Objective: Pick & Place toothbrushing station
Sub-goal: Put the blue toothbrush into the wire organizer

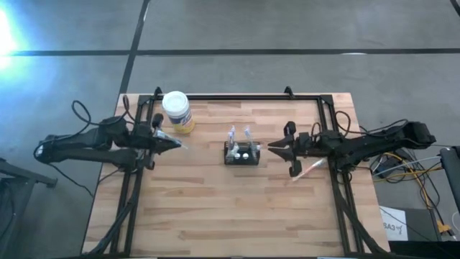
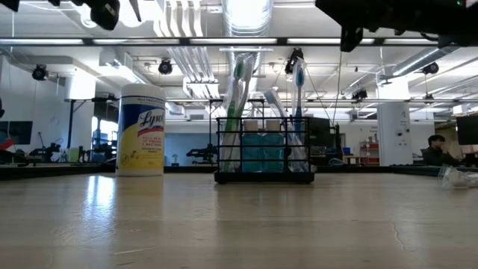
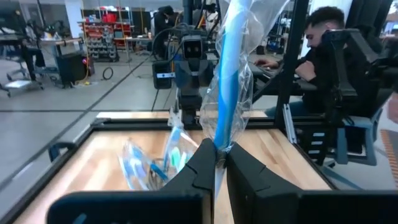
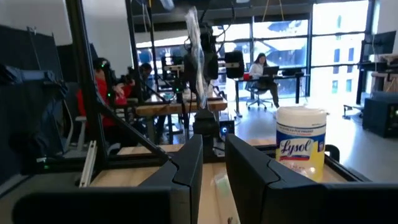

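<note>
The toothbrushing station (image 1: 241, 153) is a small black wire holder with several toothbrushes upright in it. It stands on its base at mid-table and also shows in the low view (image 2: 264, 149). My left gripper (image 1: 175, 144) hovers to the left of it, shut on a blue toothbrush in a clear wrapper (image 3: 231, 68). My right gripper (image 1: 275, 148) hovers just to the right of the holder. It is slightly open and empty in the right wrist view (image 4: 214, 165). My left gripper pinches the wrapped blue toothbrush between its two fingers at the toothbrush's lower end (image 3: 219, 148). The fingers lie level, coming from the table's left side. The toothbrush stands up from the fingertips, tilted a little, clear of the table.
A white-lidded yellowish Lysol jar (image 1: 177, 111) stands at the far left, close behind my left gripper. Another wrapped toothbrush (image 1: 307, 170) lies on the table under my right arm. A black frame (image 1: 237, 96) runs along the table's edges. People sit in the room beyond.
</note>
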`<action>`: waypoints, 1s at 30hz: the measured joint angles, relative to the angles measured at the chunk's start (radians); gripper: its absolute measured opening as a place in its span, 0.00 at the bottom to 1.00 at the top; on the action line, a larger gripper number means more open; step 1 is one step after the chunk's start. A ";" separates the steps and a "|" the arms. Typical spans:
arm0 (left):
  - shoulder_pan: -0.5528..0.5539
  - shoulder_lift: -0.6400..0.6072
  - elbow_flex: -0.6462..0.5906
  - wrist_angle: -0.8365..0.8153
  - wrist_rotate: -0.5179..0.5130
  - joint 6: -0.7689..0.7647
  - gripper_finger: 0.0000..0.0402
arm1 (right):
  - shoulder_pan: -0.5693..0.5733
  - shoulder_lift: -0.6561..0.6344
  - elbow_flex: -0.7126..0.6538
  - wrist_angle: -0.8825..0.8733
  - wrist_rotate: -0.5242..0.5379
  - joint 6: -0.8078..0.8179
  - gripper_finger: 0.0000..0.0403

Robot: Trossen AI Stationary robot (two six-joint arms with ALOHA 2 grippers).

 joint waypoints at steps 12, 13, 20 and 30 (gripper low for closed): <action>-0.001 0.208 0.208 0.089 0.003 0.124 0.05 | 0.000 0.071 0.123 -0.052 0.001 -0.044 0.16; -0.001 0.234 0.225 0.088 0.009 0.125 0.05 | 0.000 0.076 0.129 -0.052 0.003 -0.044 0.16; -0.011 0.423 0.323 0.093 0.051 0.126 0.05 | 0.000 0.102 0.166 -0.052 0.081 -0.041 0.20; -0.044 0.631 0.435 0.125 0.056 0.126 0.05 | 0.000 0.143 0.223 -0.056 0.134 -0.016 0.47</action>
